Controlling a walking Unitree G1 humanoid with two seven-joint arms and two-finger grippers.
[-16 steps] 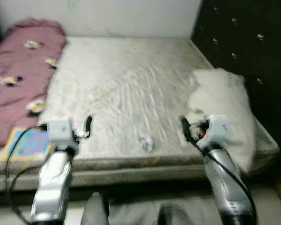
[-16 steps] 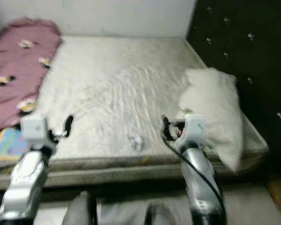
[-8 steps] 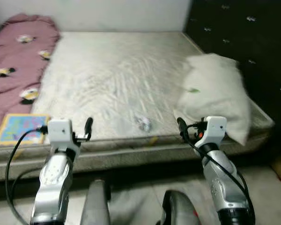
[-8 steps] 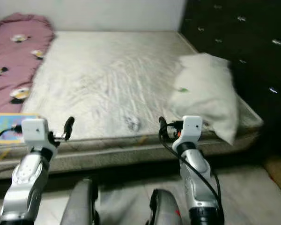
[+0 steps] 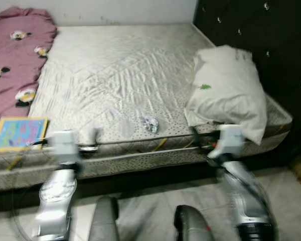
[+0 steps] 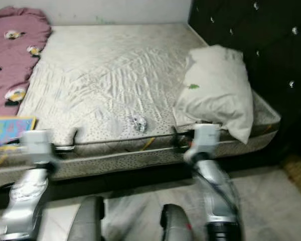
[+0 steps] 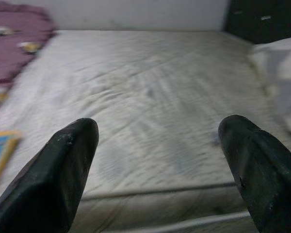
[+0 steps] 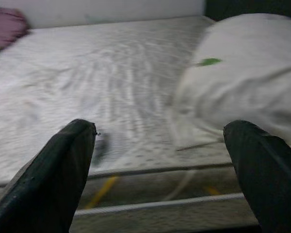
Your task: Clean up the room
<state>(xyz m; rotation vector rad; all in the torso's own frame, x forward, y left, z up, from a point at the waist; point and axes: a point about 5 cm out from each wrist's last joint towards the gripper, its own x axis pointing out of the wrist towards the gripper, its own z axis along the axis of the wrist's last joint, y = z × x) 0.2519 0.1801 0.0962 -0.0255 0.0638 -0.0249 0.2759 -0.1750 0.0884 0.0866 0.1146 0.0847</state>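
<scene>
A bare cream mattress [image 5: 115, 65] lies ahead of me. A white pillow [image 5: 228, 93] rests at its right end, against the dark headboard. A small crumpled silver wrapper [image 5: 150, 123] sits near the front edge, and it shows blurred beside one fingertip [image 8: 101, 145] in the right wrist view. A colourful book [image 5: 19, 132] lies at the front left corner, with a mauve-pink cartoon-print blanket [image 5: 12, 55] behind it. My left gripper [image 7: 160, 131] is open and holds nothing, level with the mattress's front edge. My right gripper [image 8: 160, 131] is open too, in front of the pillow [image 8: 252, 73].
A black tufted headboard [image 5: 251, 25] walls off the right side. A white wall runs behind the bed. Pale floor [image 5: 140, 211] lies between me and the bed frame, with my own legs [image 5: 103, 221] at the bottom of the view. Both arms look blurred.
The whole picture has shifted: the bed now sits a little higher in view and more floor shows. Both grippers, earlier over the mattress, now stand at its front edge, still open.
</scene>
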